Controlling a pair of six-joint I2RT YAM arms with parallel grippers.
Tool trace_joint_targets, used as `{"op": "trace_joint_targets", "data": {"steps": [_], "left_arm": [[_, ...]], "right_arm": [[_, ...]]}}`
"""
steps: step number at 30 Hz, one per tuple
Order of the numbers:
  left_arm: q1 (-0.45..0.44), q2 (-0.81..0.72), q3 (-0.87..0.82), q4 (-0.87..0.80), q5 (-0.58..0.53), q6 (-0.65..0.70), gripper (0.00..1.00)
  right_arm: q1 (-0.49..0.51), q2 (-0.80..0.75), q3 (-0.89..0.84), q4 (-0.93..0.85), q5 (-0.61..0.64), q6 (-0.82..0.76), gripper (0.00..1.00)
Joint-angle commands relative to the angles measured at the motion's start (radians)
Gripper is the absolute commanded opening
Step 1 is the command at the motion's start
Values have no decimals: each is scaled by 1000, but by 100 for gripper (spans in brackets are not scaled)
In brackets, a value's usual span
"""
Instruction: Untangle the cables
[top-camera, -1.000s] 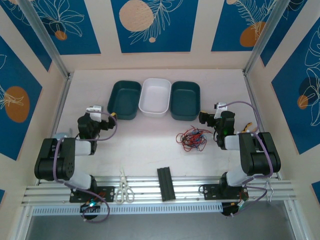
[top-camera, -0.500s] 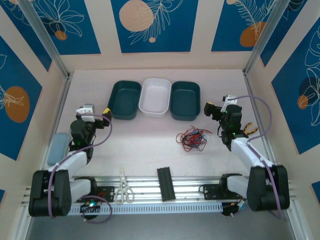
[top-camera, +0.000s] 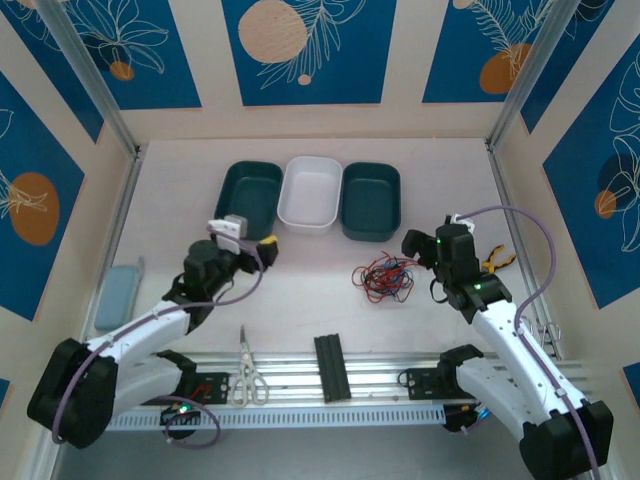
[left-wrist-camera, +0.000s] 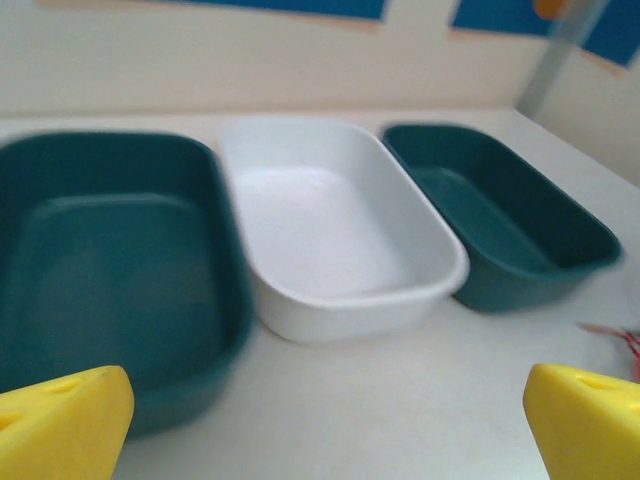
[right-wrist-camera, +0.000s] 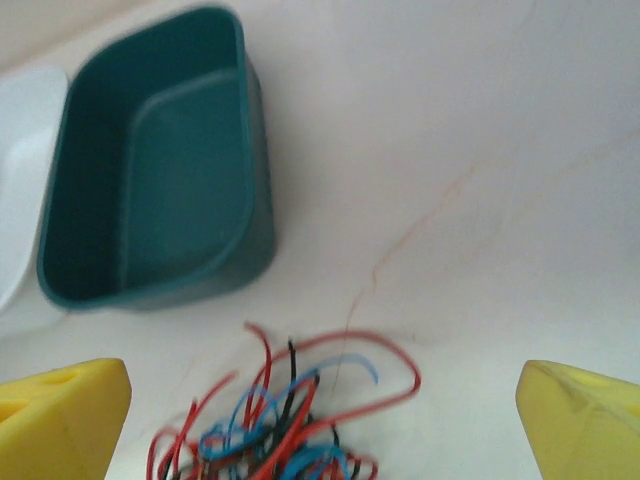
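Both arms have unfolded from their bases and now reach inward over the surface (top-camera: 310, 285).

We log the left hand (top-camera: 265, 246) at 6 o'clock of the left green tray (top-camera: 248, 200), fingers wide apart and well clear of the tangle.

The right hand (top-camera: 410, 247), fingers also apart, has swung to 3 o'clock of the cables (top-camera: 385, 277), just beside them.

The cables lie unmoved in one knot at 4 o'clock of centre. We judge untangling has not begun.

Bright, even light; both wrist views blurred.
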Motion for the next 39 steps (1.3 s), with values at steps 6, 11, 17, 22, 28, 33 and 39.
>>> {"op": "trace_joint_targets", "data": {"steps": [6,11,17,22,28,33,39], "left_arm": [[-222,38,35,-74,-144,-17,100],[-277,119,49,-38,-133,-18,100],[-286,215,59,52,-111,-44,100],[-285,246,77,62,-103,-39,100],[-286,253,82,67,-111,-41,100],[-285,244,80,39,-153,-56,100],[-284,226,77,-9,-207,-57,100]], "right_arm": [[223,83,96,-329,46,252,93],[290,183,122,-410,20,363,89],[225,272,114,-389,-60,458,86],[135,350,112,-309,-131,473,86],[92,495,137,-212,-240,437,79],[131,630,205,-221,-285,399,52],[236,709,302,-246,-284,407,17]]}}
